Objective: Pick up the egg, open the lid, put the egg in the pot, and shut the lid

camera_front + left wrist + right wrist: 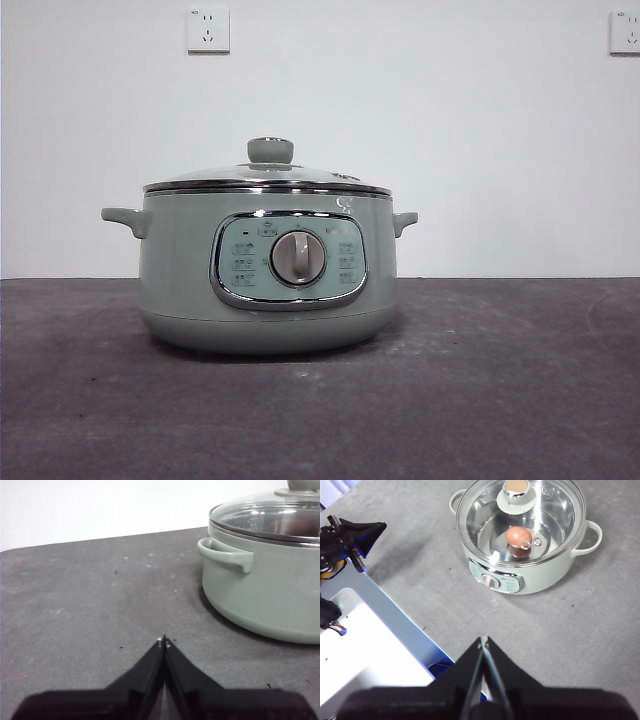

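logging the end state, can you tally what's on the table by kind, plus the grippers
pot: 1
lid, seated on the pot: 1
egg, inside the pot under the lid: 1
grippers, left gripper and right gripper, both shut and holding nothing: 2
Total: 5

No wording can be read with certainty anywhere. The squat sage-green electric pot (268,275) carries a chrome-framed control panel (289,259) with rows of small pale markings on either side of its round grey dial (298,258), all too small to make out. A faint pale logo (345,204) sits just above the panel's right end, likewise illegible.
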Motion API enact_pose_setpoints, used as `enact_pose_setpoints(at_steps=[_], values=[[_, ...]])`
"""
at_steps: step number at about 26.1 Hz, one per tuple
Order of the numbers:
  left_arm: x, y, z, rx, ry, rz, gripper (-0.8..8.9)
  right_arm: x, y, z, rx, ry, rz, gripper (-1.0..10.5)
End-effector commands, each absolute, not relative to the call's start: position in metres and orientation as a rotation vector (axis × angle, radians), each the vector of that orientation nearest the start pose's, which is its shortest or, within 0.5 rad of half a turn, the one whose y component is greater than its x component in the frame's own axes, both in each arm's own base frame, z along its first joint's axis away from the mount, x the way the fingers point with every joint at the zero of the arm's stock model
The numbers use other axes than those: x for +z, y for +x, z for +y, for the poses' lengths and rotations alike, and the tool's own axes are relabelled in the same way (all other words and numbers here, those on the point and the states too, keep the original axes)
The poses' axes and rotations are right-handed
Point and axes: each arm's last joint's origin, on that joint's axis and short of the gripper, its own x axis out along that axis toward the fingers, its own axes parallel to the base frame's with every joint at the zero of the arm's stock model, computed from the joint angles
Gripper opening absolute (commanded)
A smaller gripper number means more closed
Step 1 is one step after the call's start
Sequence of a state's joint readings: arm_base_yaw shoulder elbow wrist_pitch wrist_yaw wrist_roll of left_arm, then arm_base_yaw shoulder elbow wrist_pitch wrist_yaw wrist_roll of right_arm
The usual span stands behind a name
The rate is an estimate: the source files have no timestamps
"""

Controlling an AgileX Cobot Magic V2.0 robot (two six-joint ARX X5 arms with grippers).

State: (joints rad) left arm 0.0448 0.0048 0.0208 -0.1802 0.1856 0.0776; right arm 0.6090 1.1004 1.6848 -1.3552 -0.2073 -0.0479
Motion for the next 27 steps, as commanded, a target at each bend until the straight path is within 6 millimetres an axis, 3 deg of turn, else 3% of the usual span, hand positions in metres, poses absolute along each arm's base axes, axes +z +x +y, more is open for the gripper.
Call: enact_pose_setpoints(at_steps=[1, 6, 10, 12, 19, 27], values=[[0.149, 0.096, -0.001, -0.143, 0.051, 0.170, -0.04, 0.456, 0.110, 0.084, 0.789, -0.196, 0.777, 0.0], [0.149, 0.096, -0.001, -0.143, 0.051, 0.170, -0.04, 0.460, 0.115, 0.084, 0.783, -0.202, 0.712, 0.0], [0.149, 0.096, -0.001, -0.143, 0.051, 0.170, -0.04, 0.476, 0.113, 0.065, 0.724, -0.151, 0.440, 0.0], [0.149, 0.096, -0.001, -0.143, 0.051, 0.170, -0.04, 0.469, 0.111, 0.055, 0.738, -0.102, 0.335, 0.0], [0.149, 0.096, -0.001, -0.143, 0.051, 0.170, -0.04, 0.377, 0.109, 0.029, 0.536, -0.117, 0.079, 0.0], [0.149, 0.096, -0.001, -0.143, 0.051, 0.170, -0.04, 0.280, 0.102, 0.019, 0.429, -0.128, 0.001, 0.0]])
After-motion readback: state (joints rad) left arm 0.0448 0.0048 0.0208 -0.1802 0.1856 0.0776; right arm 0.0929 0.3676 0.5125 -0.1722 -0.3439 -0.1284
